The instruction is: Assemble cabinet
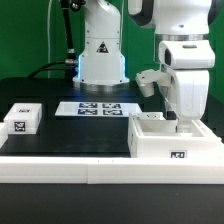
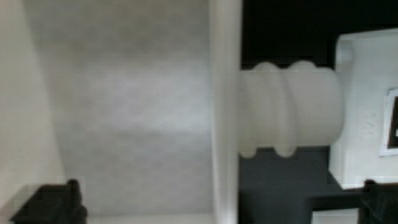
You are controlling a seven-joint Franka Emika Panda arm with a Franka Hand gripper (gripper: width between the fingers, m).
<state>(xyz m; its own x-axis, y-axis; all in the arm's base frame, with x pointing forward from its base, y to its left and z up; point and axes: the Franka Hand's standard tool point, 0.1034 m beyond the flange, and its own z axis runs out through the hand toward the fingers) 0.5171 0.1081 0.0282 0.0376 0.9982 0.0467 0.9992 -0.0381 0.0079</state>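
Observation:
The cabinet box (image 1: 172, 140), large, white and open-topped with a tag on its front, stands at the exterior view's right front. My gripper (image 1: 172, 118) reaches down from above into its top. In the wrist view the gripper (image 2: 205, 205) is open. One dark finger (image 2: 54, 203) is inside the box and the other (image 2: 361, 202) is outside, with the box's white wall (image 2: 222, 100) between them, not clamped. A ribbed white peg (image 2: 281, 108) juts from a tagged white part (image 2: 368, 95) toward that wall. The small tagged block (image 1: 22, 118) lies at the far left.
The marker board (image 1: 95, 107) lies flat mid-table. The white robot base (image 1: 101, 55) with a triangle sticker stands behind it. A long white rail (image 1: 70, 165) edges the table's front. Cables hang at the back left.

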